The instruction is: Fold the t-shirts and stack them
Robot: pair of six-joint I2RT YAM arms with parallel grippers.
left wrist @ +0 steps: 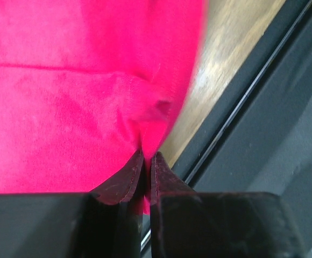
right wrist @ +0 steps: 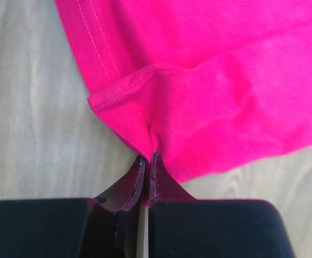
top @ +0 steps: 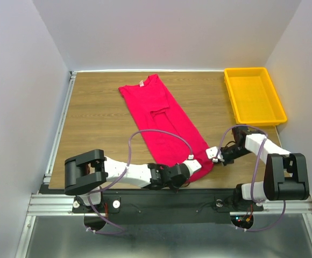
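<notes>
One crimson-pink t-shirt [top: 164, 121] lies folded into a long strip, running diagonally from the far middle of the table to the near edge. My left gripper [top: 195, 165] is shut on the shirt's near hem, the cloth [left wrist: 64, 97] bunching between the closed fingers [left wrist: 147, 156] right at the table's front edge. Just to its right, my right gripper [top: 215, 155] is shut on the hem's right corner; the stitched hem [right wrist: 226, 80] puckers into its closed tips [right wrist: 147, 157]. No other t-shirts are in view.
A yellow plastic tray [top: 253, 97] stands at the far right of the wooden table [top: 97, 118]. The black rail [left wrist: 263, 134] runs directly beside the left gripper, past the table's edge [left wrist: 226, 70]. White walls enclose three sides.
</notes>
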